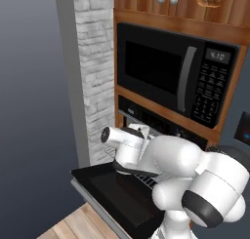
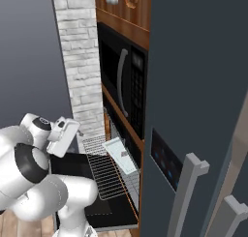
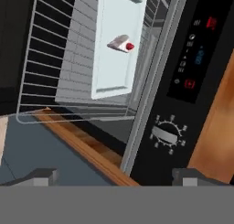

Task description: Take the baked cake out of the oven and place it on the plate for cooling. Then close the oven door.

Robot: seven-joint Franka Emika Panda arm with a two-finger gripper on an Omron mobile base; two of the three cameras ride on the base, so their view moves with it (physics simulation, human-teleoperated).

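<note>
Currently, hand (image 3: 114,176): fingers apart, holding nothing.
Black glass oven door (image 1: 114,194): folded down for access.
White rectangular tray (image 3: 116,42): on pulled-out wire rack (image 2: 104,170), reachable.

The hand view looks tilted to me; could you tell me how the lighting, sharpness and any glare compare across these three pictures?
Hand view: rolled sideways, so the oven control strip runs upright; flat even light, no glare, the tray and small cake slightly soft. Left base view: even rendered light, faint sheen on the open oven door. Right base view: soft, with the wire rack thin and jagged.
</note>
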